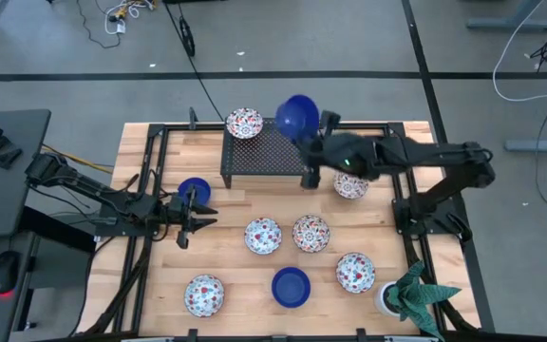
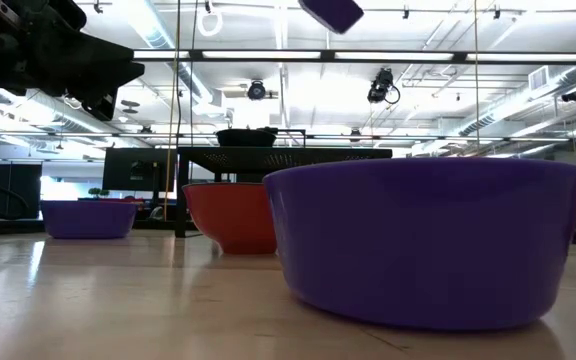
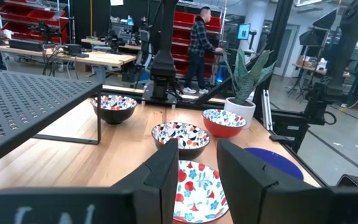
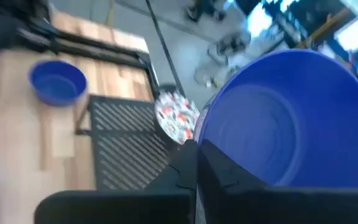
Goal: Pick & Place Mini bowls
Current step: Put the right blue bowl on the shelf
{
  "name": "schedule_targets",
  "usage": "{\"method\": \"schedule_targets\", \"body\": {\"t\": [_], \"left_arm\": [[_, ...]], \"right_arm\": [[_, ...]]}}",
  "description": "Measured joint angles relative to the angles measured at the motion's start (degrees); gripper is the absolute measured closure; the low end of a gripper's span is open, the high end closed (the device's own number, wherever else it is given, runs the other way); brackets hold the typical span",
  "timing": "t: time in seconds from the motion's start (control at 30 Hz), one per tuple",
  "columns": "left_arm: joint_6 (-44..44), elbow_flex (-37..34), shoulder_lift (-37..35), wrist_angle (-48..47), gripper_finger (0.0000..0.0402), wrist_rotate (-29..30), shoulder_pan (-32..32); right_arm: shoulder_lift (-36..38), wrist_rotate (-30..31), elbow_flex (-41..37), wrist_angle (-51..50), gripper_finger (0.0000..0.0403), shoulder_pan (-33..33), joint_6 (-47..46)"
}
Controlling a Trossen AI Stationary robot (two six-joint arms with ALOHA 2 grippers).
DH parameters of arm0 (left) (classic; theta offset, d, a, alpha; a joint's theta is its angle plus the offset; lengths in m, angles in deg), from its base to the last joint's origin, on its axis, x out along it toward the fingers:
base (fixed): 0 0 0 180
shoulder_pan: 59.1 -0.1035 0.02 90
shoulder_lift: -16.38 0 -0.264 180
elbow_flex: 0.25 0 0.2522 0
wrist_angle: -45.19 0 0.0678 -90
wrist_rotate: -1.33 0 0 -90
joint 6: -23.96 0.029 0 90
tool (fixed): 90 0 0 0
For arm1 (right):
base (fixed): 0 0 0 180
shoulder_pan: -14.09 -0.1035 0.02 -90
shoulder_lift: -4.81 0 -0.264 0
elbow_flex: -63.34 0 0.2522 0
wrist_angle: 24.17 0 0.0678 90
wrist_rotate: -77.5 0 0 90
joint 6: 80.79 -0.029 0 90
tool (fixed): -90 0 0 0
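One blue bowl [image 1: 297,118], tipped on edge, pinched by right gripper [image 1: 313,136] above the rack [image 1: 266,152]

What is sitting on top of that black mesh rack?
One flowered bowl sits at a back corner of the rack. The right end effector holds a blue bowl above it, hiding part of the mesh.

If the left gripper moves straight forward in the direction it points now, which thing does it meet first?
Probably the floral bowl lying just ahead of the left gripper, whose fingers stand apart with nothing between them. Depth is unclear, so it may pass over the rim.
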Motion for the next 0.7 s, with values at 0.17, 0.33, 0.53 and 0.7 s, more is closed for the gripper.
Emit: {"method": "schedule_targets", "body": {"t": [0.17, 0.33, 0.53, 0.7], "left_arm": [[0.0, 0.0, 0.0, -0.06, 0.0287, 0.89, -0.17], [0.36, 0.0, 0.0, -0.23, 0.0287, 0.93, -0.15], [0.48, 0.0, 0.0, -0.27, 0.0287, 1.09, -0.15], [0.47, 0.0, 0.0, -0.32, 0.0287, 1.09, -0.15]], "right_arm": [[-4.52, -8.13, 7.54, -10.18, 0.0399, 6.62, -2.63], [-8.33, -15.65, 8.78, -13.48, 0.0399, 13.34, -2.02], [-13.23, -21.09, 8.78, -16.63, 0.0399, 19.42, 0.47], [-16.51, -24.85, 8.78, -17.12, 0.0399, 21.79, 2.27]]}}
